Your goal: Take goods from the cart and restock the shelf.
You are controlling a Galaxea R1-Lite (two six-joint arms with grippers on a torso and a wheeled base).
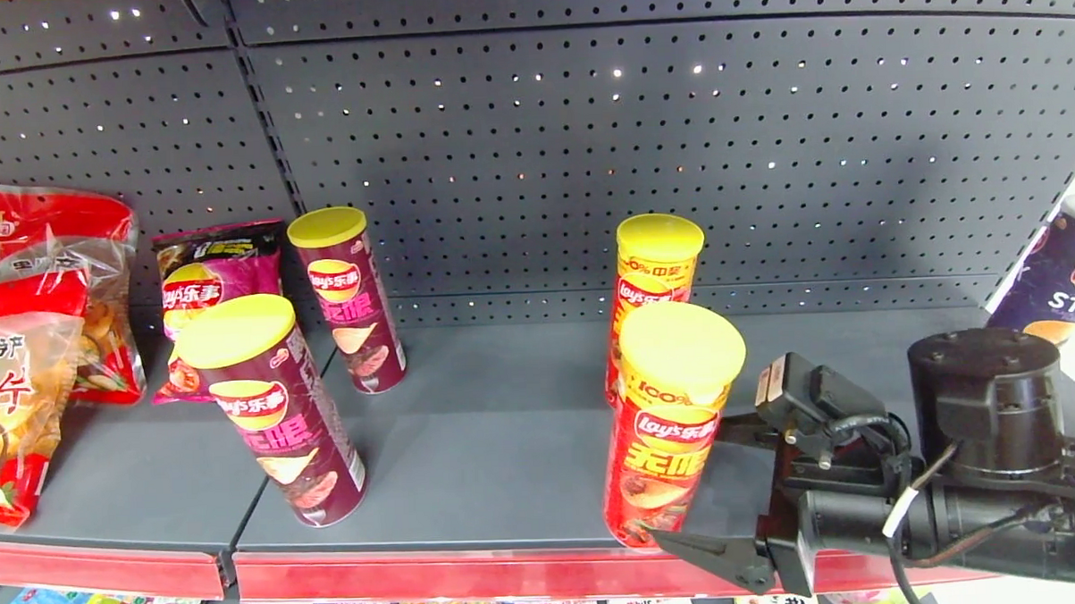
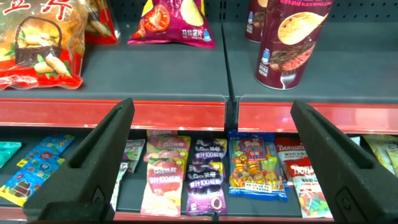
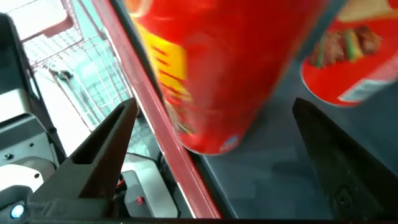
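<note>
Fingers [image 3: 102,149] of the right gripper [image 3: 214,106] stand wide apart on either side of the front red can [image 1: 671,422], which is upright at the front edge of the shelf [image 1: 507,446], just ahead of a second red can [image 1: 653,271]. The left gripper [image 2: 212,104] is also spread, empty, facing candy bags [image 2: 186,180] on the level below.

Head view: bright, even light from above. Pinpoints of light pierce the perforated back panel [image 1: 532,159]; a broad soft shadow lies across its right part. The shelf [image 1: 489,447] edges bow toward the frame borders. Right wrist view: red can [image 3: 230,68] badly blurred. Left wrist view: sharp.
</note>
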